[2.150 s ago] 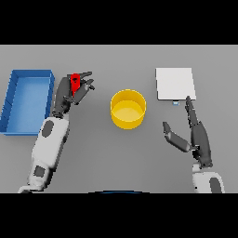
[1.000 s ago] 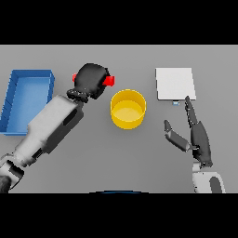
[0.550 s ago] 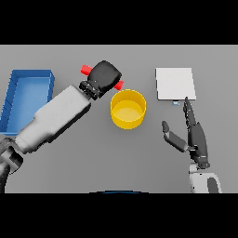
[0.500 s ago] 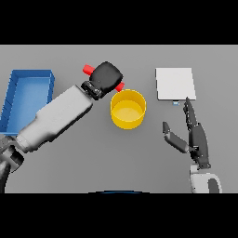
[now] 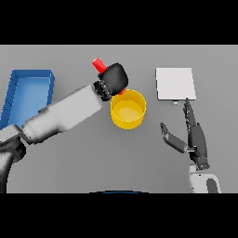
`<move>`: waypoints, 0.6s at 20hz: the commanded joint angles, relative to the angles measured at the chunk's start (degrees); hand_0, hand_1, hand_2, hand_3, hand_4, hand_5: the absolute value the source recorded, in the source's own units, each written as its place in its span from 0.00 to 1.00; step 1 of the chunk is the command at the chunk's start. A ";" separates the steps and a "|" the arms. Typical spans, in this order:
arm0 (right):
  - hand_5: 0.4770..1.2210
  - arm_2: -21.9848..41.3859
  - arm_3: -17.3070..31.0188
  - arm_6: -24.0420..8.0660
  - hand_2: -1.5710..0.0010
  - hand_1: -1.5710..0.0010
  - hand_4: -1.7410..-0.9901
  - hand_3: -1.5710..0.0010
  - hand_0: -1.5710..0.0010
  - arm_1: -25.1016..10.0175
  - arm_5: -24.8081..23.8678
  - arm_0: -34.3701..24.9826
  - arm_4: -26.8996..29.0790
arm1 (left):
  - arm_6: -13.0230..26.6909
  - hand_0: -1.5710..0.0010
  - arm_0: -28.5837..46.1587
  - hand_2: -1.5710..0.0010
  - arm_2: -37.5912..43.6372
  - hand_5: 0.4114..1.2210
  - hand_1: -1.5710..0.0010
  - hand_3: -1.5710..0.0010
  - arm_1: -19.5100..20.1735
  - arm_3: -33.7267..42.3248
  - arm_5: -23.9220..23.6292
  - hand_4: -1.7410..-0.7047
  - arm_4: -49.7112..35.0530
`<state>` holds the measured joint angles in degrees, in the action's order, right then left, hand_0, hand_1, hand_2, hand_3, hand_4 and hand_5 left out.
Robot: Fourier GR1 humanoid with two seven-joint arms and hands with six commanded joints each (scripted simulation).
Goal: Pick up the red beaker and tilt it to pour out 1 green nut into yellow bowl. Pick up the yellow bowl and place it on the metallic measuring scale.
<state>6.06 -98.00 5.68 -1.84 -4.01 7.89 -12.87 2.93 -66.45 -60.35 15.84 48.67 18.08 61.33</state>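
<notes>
The red beaker (image 5: 98,64), tilted, is gripped by the left hand (image 5: 114,79), fingers curled round it, at the far-left rim of the yellow bowl (image 5: 128,109). Since half a second ago the hand has edged closer over the bowl. No writing is readable. The right hand (image 5: 193,137) hovers with fingers straight, near the metallic scale (image 5: 175,83). A blue tray (image 5: 27,93) sits left on the grey counter (image 5: 139,158).

Left robot hand (image 5: 114,77) curled shut, right robot hand (image 5: 193,137) open, upright

Left hand (image 5: 115,79) tilts red beaker (image 5: 98,64) beside yellow bowl (image 5: 127,109)
</notes>
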 commanded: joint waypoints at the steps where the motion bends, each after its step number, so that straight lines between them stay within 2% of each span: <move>1: 0.17 0.23 0.43 -0.77 1.00 1.00 0.62 1.00 1.00 0.25 -0.43 -0.11 -0.68 | -0.30 0.00 -0.38 0.00 -0.93 1.00 0.00 0.01 -0.17 -0.36 -0.25 0.00 0.55; 2: 0.16 -0.07 0.60 -1.28 1.00 1.00 0.62 1.00 1.00 0.04 -0.53 -0.47 -0.64 | -0.42 0.00 -1.03 0.00 -1.73 1.00 0.00 0.01 -0.40 -1.47 -1.19 0.00 1.20; 5: 0.14 0.25 0.47 -0.71 1.00 1.00 0.65 1.00 1.00 -0.27 -1.07 0.19 -1.89 | -2.14 0.00 -4.32 0.00 -5.02 1.00 0.00 0.00 -0.75 -3.08 1.05 0.00 2.88; 7: 0.14 -0.02 0.80 -1.75 1.00 1.00 0.69 1.00 1.00 0.06 -1.88 -0.75 -2.21 | -3.27 0.00 -5.47 0.00 -6.89 1.00 0.00 0.00 -1.09 -3.38 1.61 0.01 3.54; 12: 0.15 0.14 1.32 0.14 1.00 1.00 0.71 1.00 1.00 0.01 -1.68 -0.96 -2.22 | -6.11 0.00 -9.21 0.00 -11.79 1.00 0.00 0.00 -2.40 -5.75 0.48 0.01 5.96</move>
<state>6.20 -96.68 5.77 -1.83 -5.68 6.92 -15.09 -3.18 -75.70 -72.14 13.45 42.93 18.59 67.18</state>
